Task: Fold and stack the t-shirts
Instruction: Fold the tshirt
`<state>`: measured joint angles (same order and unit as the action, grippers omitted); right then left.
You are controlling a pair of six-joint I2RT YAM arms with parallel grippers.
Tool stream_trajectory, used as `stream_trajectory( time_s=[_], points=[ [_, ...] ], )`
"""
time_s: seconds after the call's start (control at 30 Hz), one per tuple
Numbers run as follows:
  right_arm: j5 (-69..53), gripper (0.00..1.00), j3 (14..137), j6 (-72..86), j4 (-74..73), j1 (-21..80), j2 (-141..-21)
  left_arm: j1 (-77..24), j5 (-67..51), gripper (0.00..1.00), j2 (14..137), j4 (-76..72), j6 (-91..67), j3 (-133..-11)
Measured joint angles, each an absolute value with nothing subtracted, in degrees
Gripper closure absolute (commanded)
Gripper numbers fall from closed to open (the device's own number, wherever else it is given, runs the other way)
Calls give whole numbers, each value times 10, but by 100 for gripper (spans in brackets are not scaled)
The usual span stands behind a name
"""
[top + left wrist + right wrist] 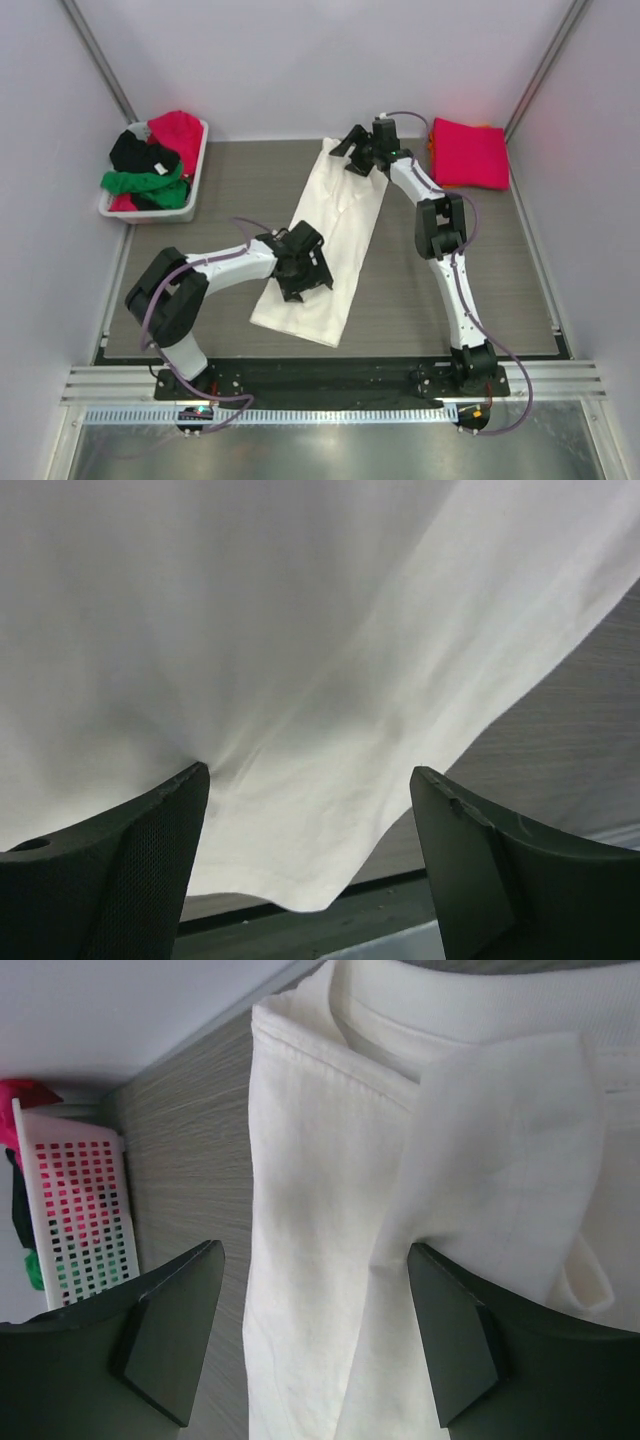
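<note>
A cream-white t-shirt lies folded into a long strip on the table, running from far centre to near centre. My left gripper is open over its near part; the left wrist view shows the cloth between and beyond the wide-apart fingers. My right gripper is open over the far collar end; the right wrist view shows the folded sleeve and hem between its fingers. A folded magenta-pink t-shirt lies at the far right.
A white slotted basket at the far left holds black, green and red shirts; it also shows in the right wrist view. An orange edge peeks from under the pink shirt. Walls enclose the table.
</note>
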<state>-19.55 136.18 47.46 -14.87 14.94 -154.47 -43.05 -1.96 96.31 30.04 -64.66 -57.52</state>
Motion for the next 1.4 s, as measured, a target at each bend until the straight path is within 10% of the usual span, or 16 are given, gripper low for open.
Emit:
stream_trajectory(
  time_s=[0.77,1.4],
  points=[
    [-306,2,1408,490,-24,182,-1579,-514,41,13,886,398,-676,-750],
    [-52,26,495,466,-267,326,-643,-474,149,18,519,442,-598,-397]
  ],
)
